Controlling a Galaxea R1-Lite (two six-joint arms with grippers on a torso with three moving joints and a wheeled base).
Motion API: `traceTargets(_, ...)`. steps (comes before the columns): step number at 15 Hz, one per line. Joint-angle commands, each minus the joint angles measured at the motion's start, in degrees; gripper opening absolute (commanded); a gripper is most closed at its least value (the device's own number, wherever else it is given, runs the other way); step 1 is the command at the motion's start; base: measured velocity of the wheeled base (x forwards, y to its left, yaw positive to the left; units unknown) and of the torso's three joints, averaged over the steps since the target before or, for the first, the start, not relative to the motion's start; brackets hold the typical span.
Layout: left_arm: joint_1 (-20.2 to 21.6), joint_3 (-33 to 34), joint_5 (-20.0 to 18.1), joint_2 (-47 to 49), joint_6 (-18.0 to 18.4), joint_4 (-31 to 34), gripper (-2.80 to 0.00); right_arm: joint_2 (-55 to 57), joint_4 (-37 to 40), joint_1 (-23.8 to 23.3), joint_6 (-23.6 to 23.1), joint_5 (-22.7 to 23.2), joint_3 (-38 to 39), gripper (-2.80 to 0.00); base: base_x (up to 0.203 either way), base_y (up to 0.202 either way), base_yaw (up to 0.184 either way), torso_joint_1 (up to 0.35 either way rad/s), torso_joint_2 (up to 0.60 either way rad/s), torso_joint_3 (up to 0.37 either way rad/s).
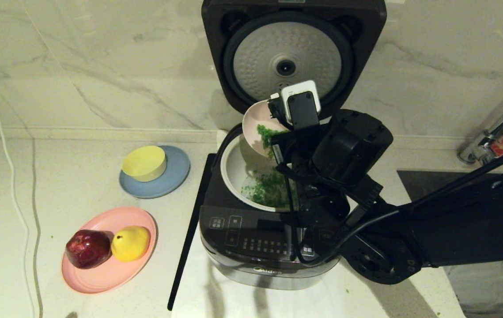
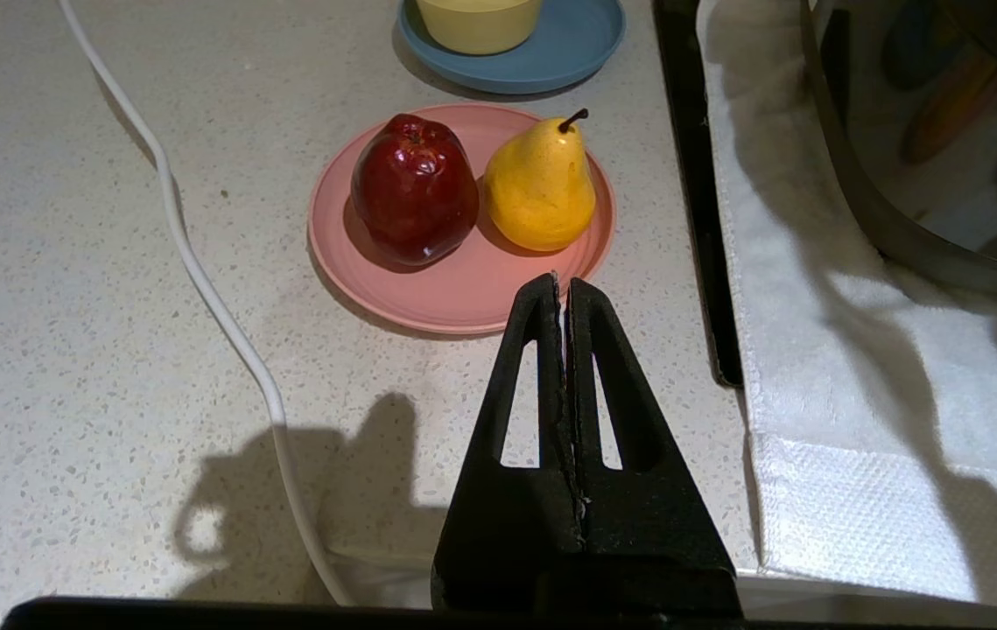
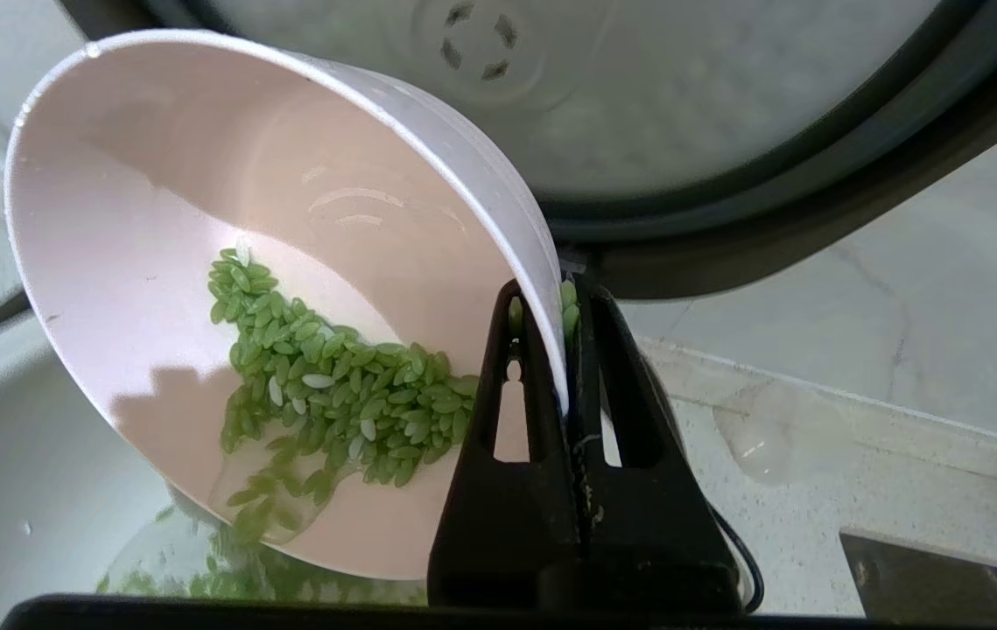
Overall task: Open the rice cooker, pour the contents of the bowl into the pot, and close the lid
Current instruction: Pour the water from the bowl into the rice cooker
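While pouring: right end effector (image 3: 564, 315) clamps the bowl (image 3: 200, 219) rim, tipped over the pot (image 1: 238, 168).
Done: lid (image 1: 293, 57) up.
Left: remaining contents (image 3: 332, 385), closing.
Left end effector (image 2: 564, 293): shut, empty.

From where I stand, the right arm (image 1: 410, 229) covers the right side of the rice cooker (image 1: 251, 247), and with it part of the button panel and the near right rim of the pot (image 1: 233, 172). The right hand (image 3: 565, 302) itself is lost behind its wrist camera in the head view. The bowl (image 1: 253, 121) shows only its left half there. The lid (image 1: 293, 48) runs off the top edge. In the left wrist view the yellow bowl (image 2: 479, 19) and blue plate (image 2: 568, 44) are cut by the top edge, and the cooker's wall is a dark blur of reflections. The button labels are too small to read.
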Motion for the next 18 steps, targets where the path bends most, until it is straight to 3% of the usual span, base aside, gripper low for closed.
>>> traceTargets(1,0.0,0.4,0.0,0.0,0.0,0.0,-2.8,-0.1,-0.3,0.0,-0.2,-0.2,1.8,-2.8,0.0,0.0,0.0,0.0,0.0,0.0)
traceTargets(9,0.0,0.4,0.0,0.0,0.0,0.0,-2.8,-2.7,-0.3,0.1,0.1,-3.4,2.3,-2.8,0.0,0.0,0.0,0.0,0.0,0.0)
traceTargets(11,0.0,0.4,0.0,0.0,0.0,0.0,-2.8,-4.1,3.3,0.1,0.4,-4.1,-0.1,-2.8,0.0,0.0,0.0,0.0,0.0,0.0)
traceTargets(15,0.0,0.4,0.0,0.0,0.0,0.0,-2.8,-7.2,20.8,0.2,7.8,-5.2,-6.5,-2.8,0.0,0.0,0.0,0.0,0.0,0.0)
traceTargets(18,0.0,0.4,0.0,0.0,0.0,0.0,-2.8,-9.5,45.3,0.2,22.0,-5.0,-13.1,-2.8,0.0,0.0,0.0,0.0,0.0,0.0)
